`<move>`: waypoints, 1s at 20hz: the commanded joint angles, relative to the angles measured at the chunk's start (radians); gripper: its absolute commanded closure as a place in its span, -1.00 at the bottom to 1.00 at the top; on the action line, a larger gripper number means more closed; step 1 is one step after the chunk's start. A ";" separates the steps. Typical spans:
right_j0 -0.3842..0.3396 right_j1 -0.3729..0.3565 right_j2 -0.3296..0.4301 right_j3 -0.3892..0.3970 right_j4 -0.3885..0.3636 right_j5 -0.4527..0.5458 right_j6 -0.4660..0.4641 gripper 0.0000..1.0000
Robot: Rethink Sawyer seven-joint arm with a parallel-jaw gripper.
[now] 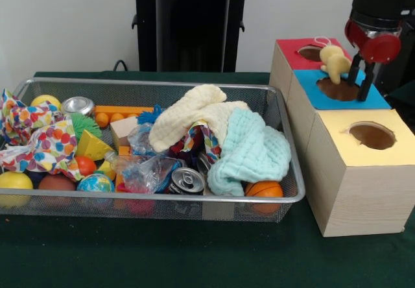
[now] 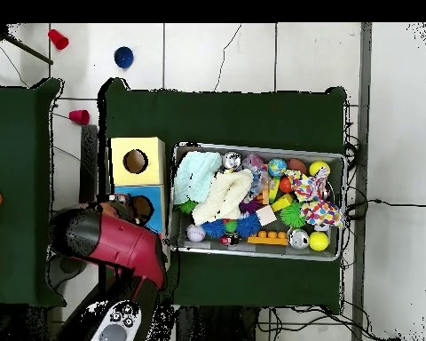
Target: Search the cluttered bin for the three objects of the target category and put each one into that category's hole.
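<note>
upper right: gripper (image 1: 360,80), fingers spread, beside soft, light plush toy (image 1: 334,62) over blue box's hole (image 1: 338,91); squeeze its body.

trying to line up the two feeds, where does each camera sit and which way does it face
Front view: across the table, facing the robot's pedestal; it shows the wire bin and three boxes, with the gripper coming down over the blue-topped box's hole beside a yellow plush toy.
Overhead view: above the table looking straight down, robot's base at the bottom; the red arm covers part of the blue-topped box.
Shared: the bin, mint cloth, yellow-topped box, turned half round between views.
</note>
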 commanded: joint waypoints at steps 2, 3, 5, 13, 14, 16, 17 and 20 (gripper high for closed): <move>-0.012 0.015 0.140 0.156 0.056 -0.088 0.181 -1.00; -0.013 0.013 0.144 0.164 0.057 -0.097 0.177 -1.00; -0.011 0.011 0.137 0.172 0.052 -0.100 0.173 -1.00; -0.066 -0.072 0.175 0.241 0.048 -0.138 0.112 -1.00; -0.069 -0.076 0.176 0.241 0.045 -0.139 0.114 -1.00; -0.076 -0.081 0.187 0.244 0.042 -0.157 0.114 -1.00; -0.083 -0.092 0.196 0.255 0.043 -0.167 0.111 -1.00; -0.097 -0.104 0.213 0.263 0.040 -0.190 0.109 -1.00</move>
